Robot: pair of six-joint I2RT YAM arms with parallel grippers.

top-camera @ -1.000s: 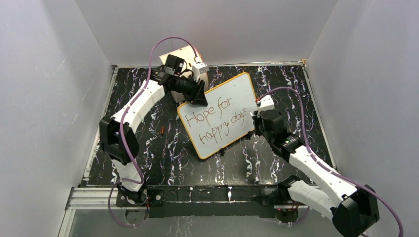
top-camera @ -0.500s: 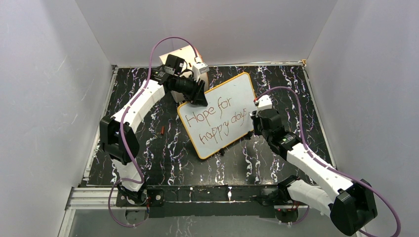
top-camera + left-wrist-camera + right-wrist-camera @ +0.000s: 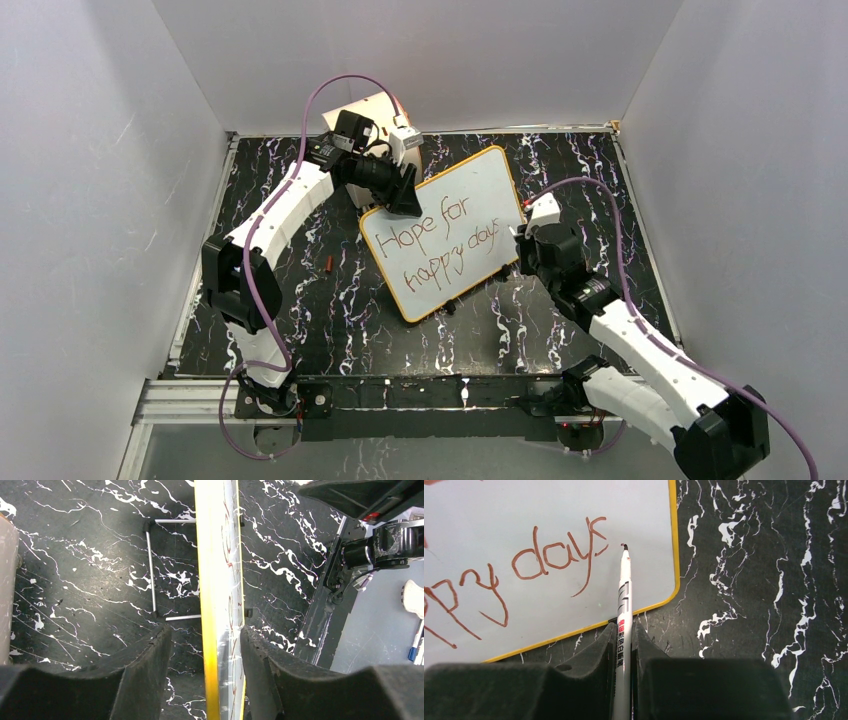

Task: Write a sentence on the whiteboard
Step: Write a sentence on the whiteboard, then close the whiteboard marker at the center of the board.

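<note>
Though unclear overhead, marker [image 3: 624,597] by sentence [image 3: 555,559]

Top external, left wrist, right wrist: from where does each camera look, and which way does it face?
Top external: above and behind the bases, facing down at the table and whiteboard; left arm and right arm show.
Left wrist: on the left gripper, looking along the whiteboard's yellow edge; its fingers stand either side.
Right wrist: on the right gripper, facing the board's written face; its fingers clamp a marker.
Shared: top and right wrist both show the sentence's end, "days".
</note>
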